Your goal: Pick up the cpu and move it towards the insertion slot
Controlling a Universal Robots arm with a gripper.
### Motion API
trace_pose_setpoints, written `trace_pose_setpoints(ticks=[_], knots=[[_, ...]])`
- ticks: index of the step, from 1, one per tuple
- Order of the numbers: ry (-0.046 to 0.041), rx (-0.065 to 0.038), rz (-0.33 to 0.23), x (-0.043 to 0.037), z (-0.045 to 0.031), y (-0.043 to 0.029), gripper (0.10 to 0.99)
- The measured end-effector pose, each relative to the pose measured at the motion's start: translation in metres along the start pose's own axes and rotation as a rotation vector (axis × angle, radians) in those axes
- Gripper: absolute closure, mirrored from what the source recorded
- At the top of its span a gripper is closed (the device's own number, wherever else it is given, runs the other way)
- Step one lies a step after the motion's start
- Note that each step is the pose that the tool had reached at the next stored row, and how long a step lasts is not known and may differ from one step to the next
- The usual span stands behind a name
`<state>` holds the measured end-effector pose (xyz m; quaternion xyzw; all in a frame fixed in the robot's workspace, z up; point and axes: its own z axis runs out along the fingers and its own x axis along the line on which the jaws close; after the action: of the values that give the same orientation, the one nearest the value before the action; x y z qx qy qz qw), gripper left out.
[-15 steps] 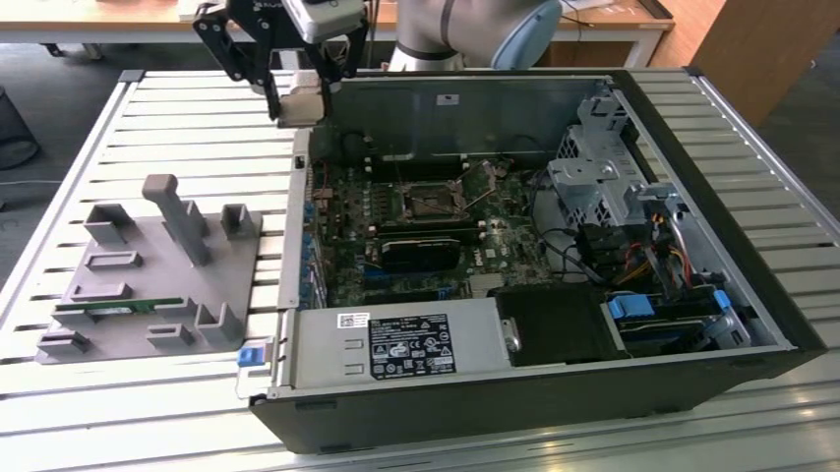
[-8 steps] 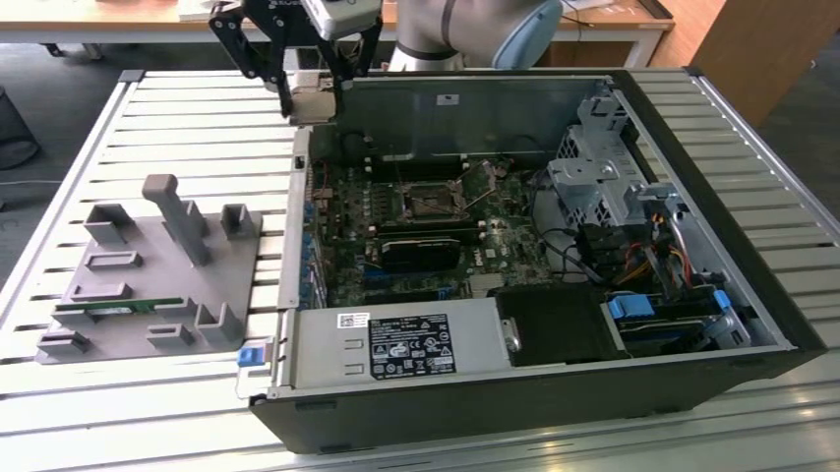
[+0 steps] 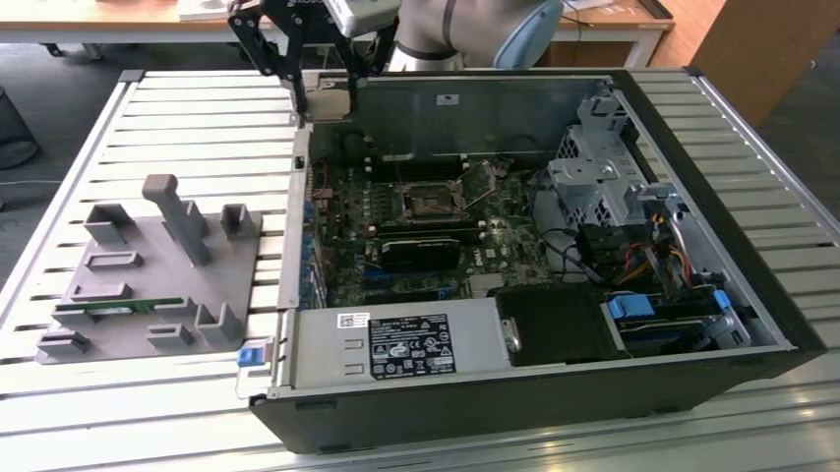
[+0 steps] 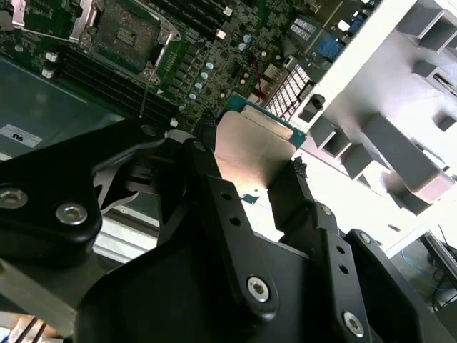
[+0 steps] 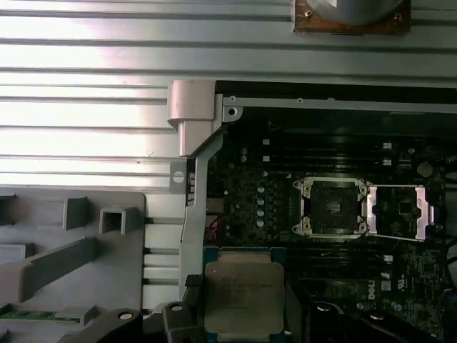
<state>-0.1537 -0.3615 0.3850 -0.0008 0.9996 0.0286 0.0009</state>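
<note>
The gripper (image 4: 250, 168), shut on the cpu (image 5: 243, 296), holds it above the case (image 3: 735, 197) edge; the silver lid bears faint unreadable print, apart from the slot (image 5: 332, 207).

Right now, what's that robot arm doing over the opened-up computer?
The arm's gripper is shut on the cpu, a small flat silver chip, and holds it in the air above the open computer case, near the case's edge. The insertion slot on the motherboard lies open with a dark centre, and the chip is apart from it. A grey parts holder sits on the table beside the case.
</note>
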Motion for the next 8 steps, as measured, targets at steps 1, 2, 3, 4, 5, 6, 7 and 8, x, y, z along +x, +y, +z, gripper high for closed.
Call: trace_pose_setpoints(ticks=[1, 2, 3, 4, 5, 6, 7, 8], knots=[[0.0, 0.0, 0.0, -0.0017, 0.0, 0.0005, 0.549], [0.0, 0.0, 0.0, -0.0036, 0.0001, 0.001, 0.549], [0.0, 0.0, 0.0, -0.0056, 0.0001, 0.0014, 0.549], [0.0, 0.0, 0.0, -0.0076, 0.0001, 0.0019, 0.549], [0.0, 0.0, 0.0, -0.0093, 0.0002, 0.0024, 0.549], [0.0, 0.0, 0.0, -0.011, 0.0002, 0.0029, 0.549], [0.0, 0.0, 0.0, -0.0127, 0.0002, 0.0034, 0.549], [0.0, 0.0, 0.0, -0.0143, 0.0003, 0.0039, 0.549]])
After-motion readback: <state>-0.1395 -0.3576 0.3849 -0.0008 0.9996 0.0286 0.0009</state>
